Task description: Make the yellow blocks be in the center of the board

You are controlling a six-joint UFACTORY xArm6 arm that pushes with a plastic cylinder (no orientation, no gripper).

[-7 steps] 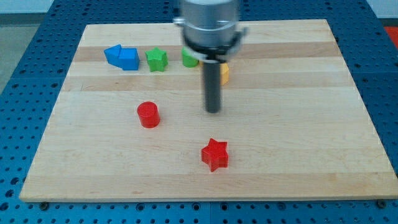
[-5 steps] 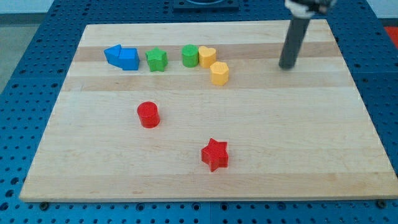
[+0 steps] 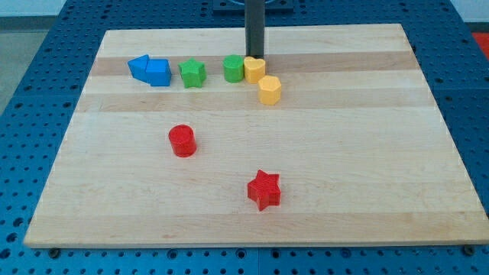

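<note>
Two yellow blocks sit near the view's top centre: a heart-like yellow block (image 3: 254,69) touching a green cylinder (image 3: 234,68), and a yellow hexagon (image 3: 269,89) just below and to its right. My tip (image 3: 254,56) stands right behind the upper yellow block, at its top edge, touching or nearly touching it.
A green star (image 3: 192,73) and two blue blocks (image 3: 150,69) line up to the left along the board's top. A red cylinder (image 3: 182,141) lies left of centre and a red star (image 3: 264,189) lower centre. The wooden board (image 3: 367,153) rests on a blue pegboard table.
My tip moved from the board's centre to the top right, then left to just behind the upper yellow block. The blocks have not visibly moved.
</note>
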